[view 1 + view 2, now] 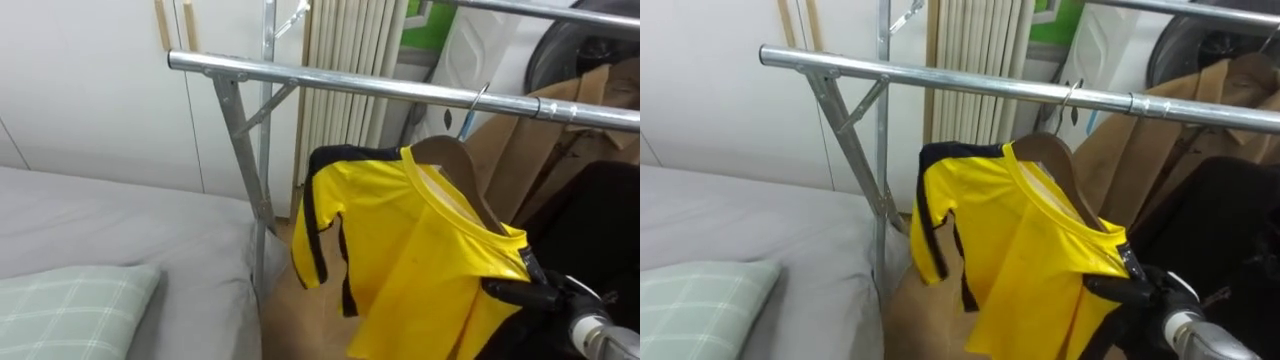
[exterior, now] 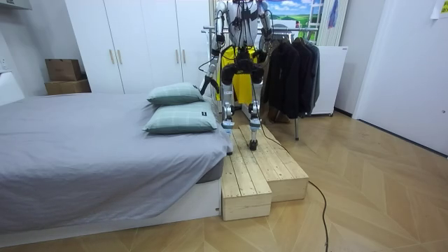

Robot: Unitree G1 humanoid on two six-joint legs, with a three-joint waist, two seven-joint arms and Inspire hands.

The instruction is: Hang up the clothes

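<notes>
Right robot hand point(image 1: 535, 293) curls shut round shoulder of hanging yellow shirt point(image 1: 420, 265).

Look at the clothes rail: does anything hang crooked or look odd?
Yes. The yellow shirt sits askew. Its hanger, hooked on the rail, tilts down toward the right, where the right hand grips the shirt's shoulder. Bare wood shows above the collar.

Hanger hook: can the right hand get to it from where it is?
Probably yes. The right hand sits by the yellow shirt, below the hook on the rail, with open space between.
</notes>
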